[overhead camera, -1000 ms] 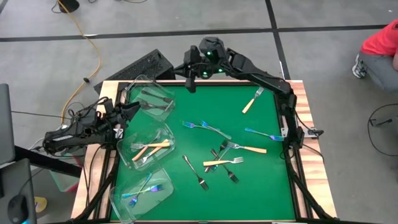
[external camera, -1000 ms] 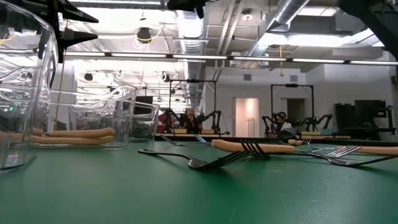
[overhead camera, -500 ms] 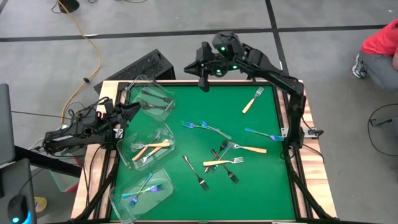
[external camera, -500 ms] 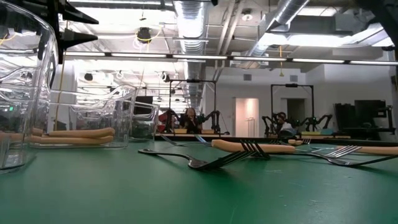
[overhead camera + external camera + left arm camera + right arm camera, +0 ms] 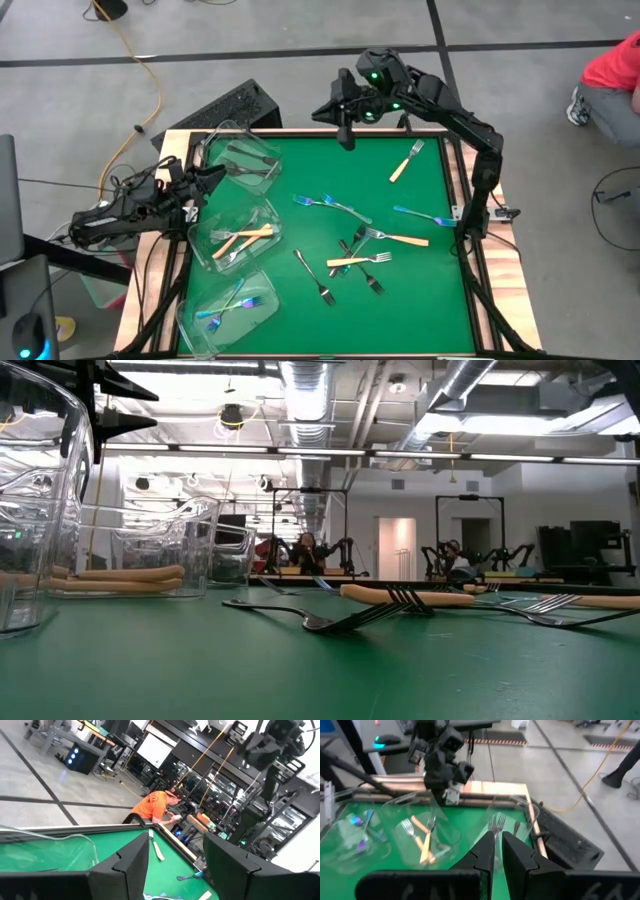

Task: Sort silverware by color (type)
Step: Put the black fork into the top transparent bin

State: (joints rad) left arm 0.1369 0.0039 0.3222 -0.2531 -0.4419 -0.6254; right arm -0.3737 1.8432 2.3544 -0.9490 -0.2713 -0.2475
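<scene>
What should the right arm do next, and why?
Probably swing the right gripper, which hangs empty with its fingers nearly together over the mat's far edge, toward the cream-handled fork nearby and open it. That fork lies alone on the green mat, an easy pick. The left gripper waits by the tubs.

In the low view the near tub is cut off — the far forks blur together.
</scene>
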